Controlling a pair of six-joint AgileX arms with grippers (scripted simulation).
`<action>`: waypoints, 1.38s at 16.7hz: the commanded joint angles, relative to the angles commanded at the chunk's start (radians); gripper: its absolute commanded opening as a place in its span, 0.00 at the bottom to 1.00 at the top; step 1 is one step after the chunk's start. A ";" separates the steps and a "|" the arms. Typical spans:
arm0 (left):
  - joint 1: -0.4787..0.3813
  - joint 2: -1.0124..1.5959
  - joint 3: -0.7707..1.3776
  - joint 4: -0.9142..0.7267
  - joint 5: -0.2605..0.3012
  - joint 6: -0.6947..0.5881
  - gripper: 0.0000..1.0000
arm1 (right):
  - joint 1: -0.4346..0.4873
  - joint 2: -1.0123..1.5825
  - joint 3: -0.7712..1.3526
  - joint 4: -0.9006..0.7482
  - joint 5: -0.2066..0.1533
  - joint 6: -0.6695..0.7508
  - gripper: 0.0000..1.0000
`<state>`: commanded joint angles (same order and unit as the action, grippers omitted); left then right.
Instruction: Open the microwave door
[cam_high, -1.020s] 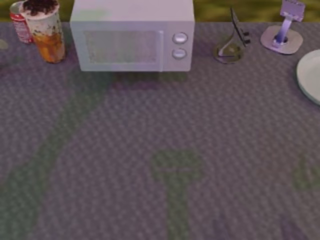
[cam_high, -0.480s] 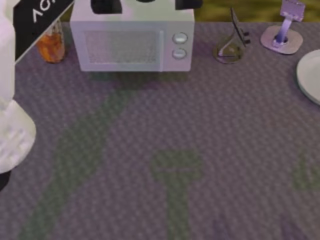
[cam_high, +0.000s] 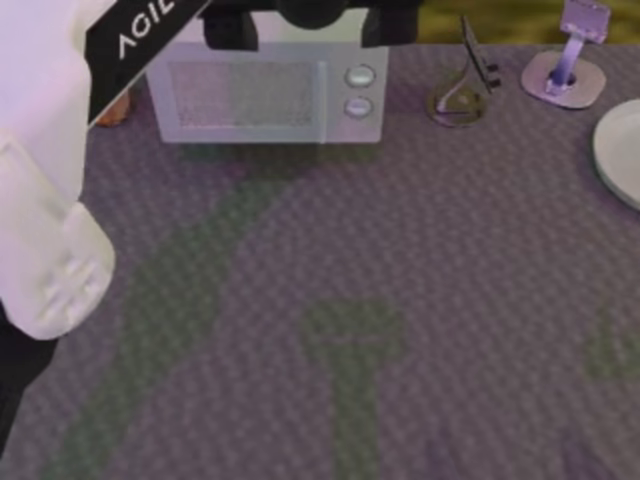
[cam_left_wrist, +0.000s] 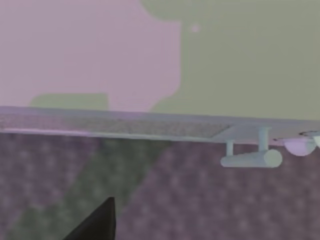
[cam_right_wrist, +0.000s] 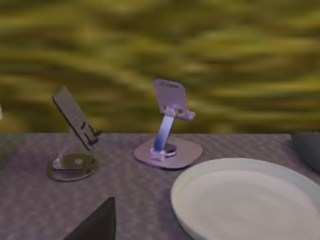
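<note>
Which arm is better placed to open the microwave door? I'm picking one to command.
Left, probably. The left arm reaches over the microwave, and its wrist view shows the microwave door and its handle close by. The right wrist view shows only stands and a plate.

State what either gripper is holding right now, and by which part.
Nothing is visibly held. The left gripper is above the microwave, its handle ungrasped. The right gripper is out of the top view.

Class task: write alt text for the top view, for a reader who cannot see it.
A white microwave stands at the table's far edge, its door closed, with the left arm reaching over it from the left. Two stands and a plate sit to its right.
</note>
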<state>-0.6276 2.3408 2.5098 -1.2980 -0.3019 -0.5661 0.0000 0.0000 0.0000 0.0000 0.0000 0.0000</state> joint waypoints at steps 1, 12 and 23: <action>0.005 0.002 -0.003 0.002 0.002 0.001 1.00 | 0.000 0.000 0.000 0.000 0.000 0.000 1.00; 0.049 0.089 -0.127 0.230 0.023 0.047 1.00 | 0.000 0.000 0.000 0.000 0.000 0.000 1.00; 0.049 0.089 -0.127 0.230 0.023 0.047 0.40 | 0.000 0.000 0.000 0.000 0.000 0.000 1.00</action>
<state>-0.5785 2.4301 2.3829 -1.0681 -0.2793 -0.5192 0.0000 0.0000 0.0000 0.0000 0.0000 0.0000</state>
